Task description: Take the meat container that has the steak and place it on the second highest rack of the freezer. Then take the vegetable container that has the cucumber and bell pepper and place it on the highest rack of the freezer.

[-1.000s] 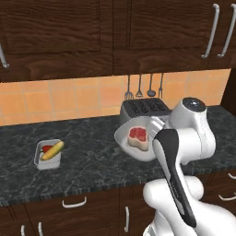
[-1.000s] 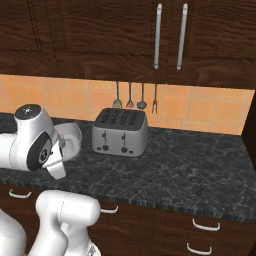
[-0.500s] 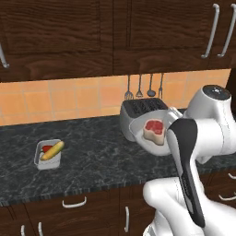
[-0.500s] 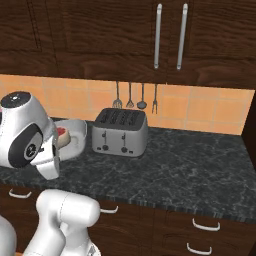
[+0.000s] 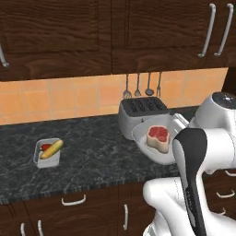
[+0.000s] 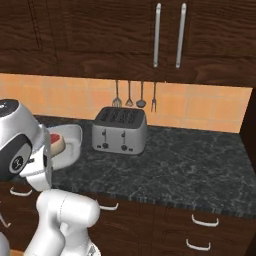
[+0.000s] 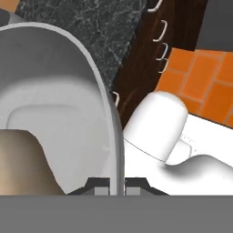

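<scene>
Grey and shallow, the meat container [image 5: 162,144] is lifted above the counter, right of centre in the left base view, in front of the toaster [image 5: 138,113]. Its steak [image 5: 158,136] lies inside, pink-red with a pale rim. In the hand view, the gripper [image 7: 116,185] at the bottom has its two finger tips pressed onto the container's thin rim, one on each side. At the left of the left base view, the vegetable container [image 5: 47,154] rests on the dark counter [image 5: 92,156] with the cucumber [image 5: 51,149] and the bell pepper [image 5: 45,147] in it.
</scene>
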Motion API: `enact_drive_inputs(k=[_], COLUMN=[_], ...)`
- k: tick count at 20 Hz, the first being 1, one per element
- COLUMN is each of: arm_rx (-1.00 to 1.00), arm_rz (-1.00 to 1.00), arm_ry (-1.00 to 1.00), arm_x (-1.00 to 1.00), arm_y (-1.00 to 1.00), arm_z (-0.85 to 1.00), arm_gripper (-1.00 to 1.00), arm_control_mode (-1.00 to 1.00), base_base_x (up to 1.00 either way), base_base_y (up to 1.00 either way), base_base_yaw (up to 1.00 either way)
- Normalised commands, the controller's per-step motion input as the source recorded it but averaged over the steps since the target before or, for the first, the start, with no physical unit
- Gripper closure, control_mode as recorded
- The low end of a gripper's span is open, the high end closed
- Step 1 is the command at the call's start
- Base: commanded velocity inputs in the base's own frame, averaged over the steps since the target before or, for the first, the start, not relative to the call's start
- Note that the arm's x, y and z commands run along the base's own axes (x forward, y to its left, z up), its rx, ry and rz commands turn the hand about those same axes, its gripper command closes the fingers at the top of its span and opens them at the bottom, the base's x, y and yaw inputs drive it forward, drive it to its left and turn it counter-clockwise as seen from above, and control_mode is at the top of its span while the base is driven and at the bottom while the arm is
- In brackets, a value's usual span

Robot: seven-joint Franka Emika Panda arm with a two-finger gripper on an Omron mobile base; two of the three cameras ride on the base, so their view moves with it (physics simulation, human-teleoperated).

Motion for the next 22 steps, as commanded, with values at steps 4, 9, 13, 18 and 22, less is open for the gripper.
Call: enact_drive_inputs(k=[4, 9, 13, 18, 22], arm_rx=[0.00, 0.00, 0.00, 0.00, 0.00], arm_rz=[0.00, 0.00, 0.00, 0.00, 0.00], arm_ry=[0.00, 0.00, 0.00, 0.00, 0.00], arm_x=[0.00, 0.00, 0.00, 0.00, 0.00], arm_y=[0.00, 0.00, 0.00, 0.00, 0.00], arm_z=[0.00, 0.00, 0.00, 0.00, 0.00], arm_gripper=[1.00, 1.00, 1.00, 1.00, 1.00], arm_control_mode=[1.00, 1.00, 1.00, 1.00, 1.00], base_base_x=[-0.17, -0.24, -0.28, -0.22, -0.14], base_base_y=[0.63, 0.90, 0.38, 0.02, 0.00], base_base_yaw=[-0.34, -0.60, -0.84, -0.98, -1.00])
